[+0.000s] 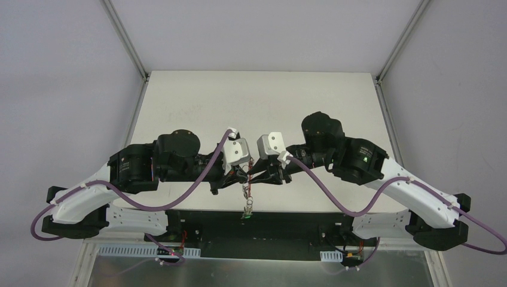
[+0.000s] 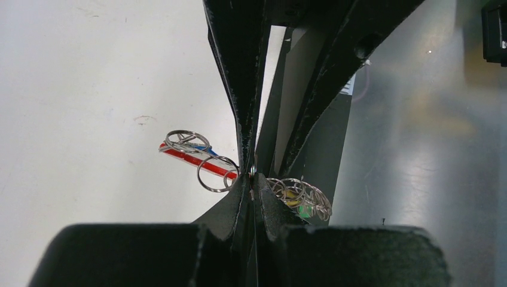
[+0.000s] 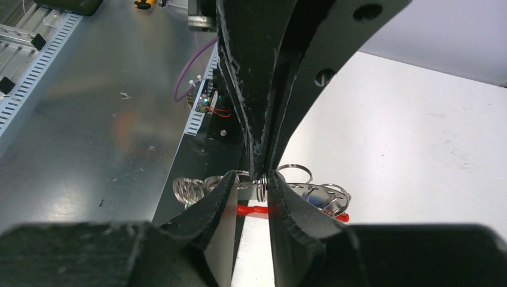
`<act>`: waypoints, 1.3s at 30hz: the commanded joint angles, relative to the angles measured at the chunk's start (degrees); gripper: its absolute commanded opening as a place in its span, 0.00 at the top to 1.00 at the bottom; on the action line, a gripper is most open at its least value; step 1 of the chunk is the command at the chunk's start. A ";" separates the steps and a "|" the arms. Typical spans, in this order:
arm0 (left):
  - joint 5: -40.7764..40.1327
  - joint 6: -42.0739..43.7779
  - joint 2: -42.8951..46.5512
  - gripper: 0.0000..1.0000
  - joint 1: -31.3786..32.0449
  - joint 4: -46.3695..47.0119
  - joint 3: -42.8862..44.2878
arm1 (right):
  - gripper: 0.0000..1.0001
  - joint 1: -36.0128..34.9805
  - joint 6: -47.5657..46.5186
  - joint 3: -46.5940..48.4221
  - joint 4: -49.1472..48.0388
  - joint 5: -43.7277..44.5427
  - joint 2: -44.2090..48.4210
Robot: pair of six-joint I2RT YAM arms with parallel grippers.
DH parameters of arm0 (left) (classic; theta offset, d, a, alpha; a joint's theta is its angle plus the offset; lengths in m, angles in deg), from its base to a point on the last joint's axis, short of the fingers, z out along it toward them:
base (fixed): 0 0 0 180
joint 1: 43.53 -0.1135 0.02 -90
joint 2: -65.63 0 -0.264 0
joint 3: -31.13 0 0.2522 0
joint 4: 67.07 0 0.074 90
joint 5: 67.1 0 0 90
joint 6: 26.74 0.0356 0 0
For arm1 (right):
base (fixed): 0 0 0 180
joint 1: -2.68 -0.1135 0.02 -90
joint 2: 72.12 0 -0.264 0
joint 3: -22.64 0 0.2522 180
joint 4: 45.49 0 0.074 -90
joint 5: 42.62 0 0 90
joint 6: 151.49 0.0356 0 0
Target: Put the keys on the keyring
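Your left end effector (image 2: 253,186) is clamped shut on the keyring (image 2: 200,162), whose red section juts out beside it. Your right end effector (image 3: 256,186) meets it tip to tip, jaws narrowly apart around a thin silver ring (image 3: 261,189). The keys (image 2: 300,197) hang beneath, at the desk's (image 1: 257,101) near edge.

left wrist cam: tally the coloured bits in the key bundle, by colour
red strip: 1
blue piece: 1
yellow piece: 1
green piece: 1
Total: 4
The silvery rings overlap too much to count.
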 commanded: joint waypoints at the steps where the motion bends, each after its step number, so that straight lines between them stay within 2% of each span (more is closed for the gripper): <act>1: 0.81 0.88 0.31 1.00 -0.38 1.98 2.97 | 0.79 -0.41 0.34 -1.15 -0.58 -1.38 1.72; 3: 0.71 1.11 0.03 1.00 -0.38 1.98 3.27 | 0.85 -0.40 0.64 -1.34 -0.89 -1.39 1.68; 13: 1.42 1.42 -0.89 1.00 -0.38 1.99 4.67 | 0.87 -0.46 1.40 -1.37 -0.66 -1.57 1.15; 16: 1.75 1.40 -1.18 1.00 -0.38 2.03 5.10 | 1.00 -0.41 1.63 -1.34 -0.75 -1.31 0.95; 22: 2.41 1.51 -1.30 1.00 -0.35 2.40 6.26 | 1.00 -0.43 3.28 -2.14 -1.06 0.68 0.75; 27: 4.77 2.69 0.21 1.00 -0.38 5.11 4.76 | 1.00 -0.48 7.64 -8.52 -9.18 3.71 5.29; 29: 7.53 4.40 1.86 0.85 -0.38 7.51 2.39 | 1.00 -0.48 9.44 -10.53 -11.31 4.00 7.12; 30: 8.57 5.05 2.93 0.81 -0.38 9.24 1.05 | 1.00 -0.49 10.44 -11.47 -12.46 3.93 7.93; 33: 9.79 7.09 6.17 0.78 -0.38 13.82 -3.24 | 1.00 -0.43 13.11 -13.68 -15.87 3.62 10.58; 39: 12.65 9.87 10.11 0.65 -0.39 20.64 -10.70 | 1.00 -0.47 16.48 -17.05 -20.13 4.36 16.02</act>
